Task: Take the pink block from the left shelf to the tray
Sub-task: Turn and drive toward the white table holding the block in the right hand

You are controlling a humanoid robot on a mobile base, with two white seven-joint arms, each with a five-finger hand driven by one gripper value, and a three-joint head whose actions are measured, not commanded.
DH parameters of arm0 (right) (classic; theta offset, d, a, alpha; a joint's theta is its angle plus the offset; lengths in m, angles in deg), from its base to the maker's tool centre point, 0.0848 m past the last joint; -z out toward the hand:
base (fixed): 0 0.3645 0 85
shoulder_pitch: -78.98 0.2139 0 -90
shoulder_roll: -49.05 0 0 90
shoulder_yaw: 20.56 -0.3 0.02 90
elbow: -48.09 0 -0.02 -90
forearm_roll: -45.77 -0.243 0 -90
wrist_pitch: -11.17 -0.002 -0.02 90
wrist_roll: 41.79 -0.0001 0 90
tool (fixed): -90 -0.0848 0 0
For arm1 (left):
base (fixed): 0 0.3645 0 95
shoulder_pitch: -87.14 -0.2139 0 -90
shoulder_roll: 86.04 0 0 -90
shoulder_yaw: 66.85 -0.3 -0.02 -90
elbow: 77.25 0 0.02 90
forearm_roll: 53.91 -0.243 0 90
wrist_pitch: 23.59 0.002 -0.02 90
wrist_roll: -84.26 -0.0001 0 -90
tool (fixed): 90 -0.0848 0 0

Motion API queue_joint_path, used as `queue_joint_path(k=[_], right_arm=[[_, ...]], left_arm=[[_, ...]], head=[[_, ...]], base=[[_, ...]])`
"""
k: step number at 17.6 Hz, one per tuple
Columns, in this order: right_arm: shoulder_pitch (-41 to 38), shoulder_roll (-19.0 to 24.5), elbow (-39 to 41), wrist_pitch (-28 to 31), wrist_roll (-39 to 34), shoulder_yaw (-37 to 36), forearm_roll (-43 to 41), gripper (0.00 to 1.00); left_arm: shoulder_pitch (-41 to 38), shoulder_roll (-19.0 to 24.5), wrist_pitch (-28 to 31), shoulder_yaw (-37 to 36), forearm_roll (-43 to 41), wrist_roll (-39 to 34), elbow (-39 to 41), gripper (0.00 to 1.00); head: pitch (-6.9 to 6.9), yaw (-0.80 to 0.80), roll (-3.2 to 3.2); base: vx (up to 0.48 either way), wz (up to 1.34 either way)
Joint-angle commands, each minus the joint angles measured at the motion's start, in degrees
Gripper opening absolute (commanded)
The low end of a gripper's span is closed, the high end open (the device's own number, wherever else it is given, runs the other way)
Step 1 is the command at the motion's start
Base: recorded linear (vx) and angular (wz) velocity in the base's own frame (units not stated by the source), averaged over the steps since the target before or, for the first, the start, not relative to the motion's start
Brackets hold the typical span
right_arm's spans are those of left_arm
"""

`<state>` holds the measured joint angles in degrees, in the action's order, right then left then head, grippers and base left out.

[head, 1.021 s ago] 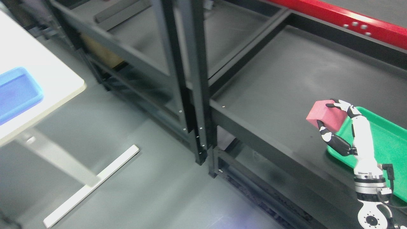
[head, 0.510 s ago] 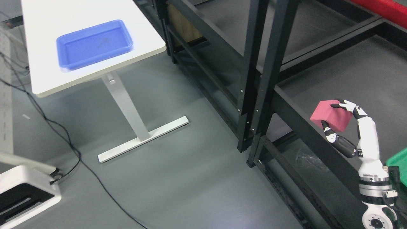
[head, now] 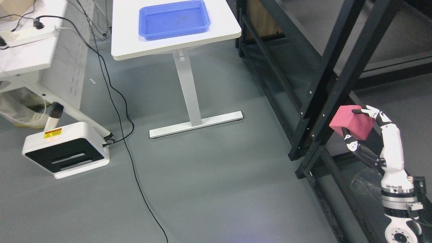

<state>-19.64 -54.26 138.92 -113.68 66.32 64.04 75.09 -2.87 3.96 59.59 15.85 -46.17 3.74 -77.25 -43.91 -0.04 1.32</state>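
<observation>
My right hand [head: 354, 126] rises from the lower right corner and is shut on a pink block [head: 351, 122], thumb below it and fingers over its top. The block hangs in the air beside the black shelf posts [head: 337, 81]. A blue tray [head: 174, 19] lies on a white table [head: 222, 35] at the top middle, far to the upper left of the block. My left arm does not show.
The black shelf frame fills the right side. The table's white pedestal foot [head: 195, 124] rests on the grey floor. A white and black box [head: 65, 150] sits at lower left. A black cable [head: 135, 162] trails across the floor. A second white table [head: 20, 57] stands at far left.
The whole picture has swung right, so the camera turned: the table and blue tray now sit near the top middle and the green tray has left the view. The hand keeps the block.
</observation>
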Motion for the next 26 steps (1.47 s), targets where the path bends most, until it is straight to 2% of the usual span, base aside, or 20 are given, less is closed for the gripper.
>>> queue_joint_path(k=[1, 12, 26], right_arm=[[0.01, 1.53, 0.66, -0.57, 0.0, -0.22, -0.05, 0.07], [-0.17, 2.41, 1.28, -0.66, -0.01, -0.23, -1.28, 0.07], [-0.08, 2.94, 1.28, -0.66, -0.09, -0.23, -1.28, 0.07]], left_arm=[[-1.14, 1.0, 0.05, 0.0, 0.0, 0.01, 1.0, 1.0], [-1.14, 1.0, 0.05, 0.0, 0.0, 0.01, 1.0, 1.0], [-1.14, 1.0, 0.05, 0.0, 0.0, 0.01, 1.0, 1.0]], head=[[0.0, 0.0, 0.0], [0.0, 0.0, 0.0], [-0.01, 0.0, 0.0]], base=[[-0.097, 0.39], [-0.049, 0.26], [0.055, 0.13]])
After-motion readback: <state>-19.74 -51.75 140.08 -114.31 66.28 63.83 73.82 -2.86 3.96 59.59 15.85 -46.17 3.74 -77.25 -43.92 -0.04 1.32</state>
